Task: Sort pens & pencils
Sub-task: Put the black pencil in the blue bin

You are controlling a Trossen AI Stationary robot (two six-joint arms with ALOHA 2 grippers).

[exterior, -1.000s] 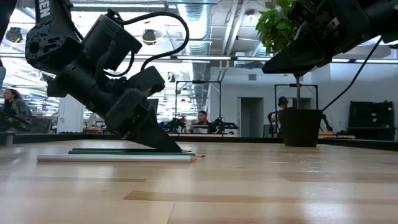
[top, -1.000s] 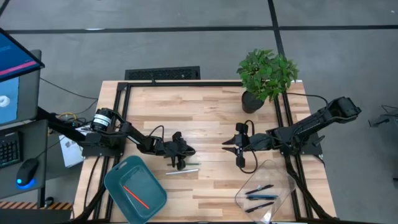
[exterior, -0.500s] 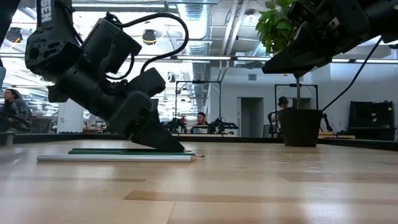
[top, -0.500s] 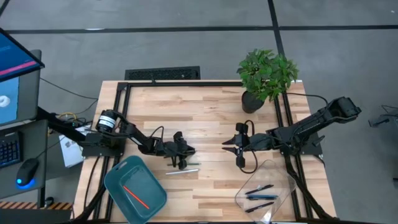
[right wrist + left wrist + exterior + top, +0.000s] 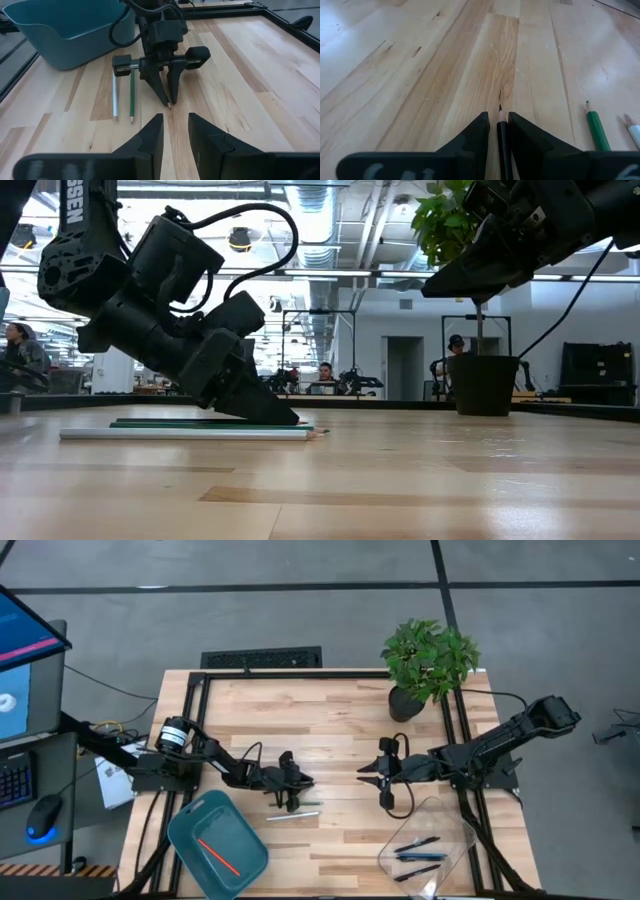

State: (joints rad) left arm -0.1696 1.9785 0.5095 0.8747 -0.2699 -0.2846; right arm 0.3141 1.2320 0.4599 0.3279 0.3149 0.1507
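Still, the left claw straddles the dark pencil, unmoved.

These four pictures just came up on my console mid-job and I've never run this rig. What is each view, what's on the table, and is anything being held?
Two dark robot arms work at a wooden table.

The overhead picture looks straight down. The low one looks level across the tabletop. The other two come from cameras on each arm's wrist.

The left end effector is down at the table, part open around a black pencil whose tip sticks out between the fingers. Beside it lie a green pencil and a pale pencil. The right end effector hangs above the table, holding nothing, fingers apart.

At the front, a blue bin holds an orange pencil, and a clear tray holds dark pens. A potted plant stands at the back.
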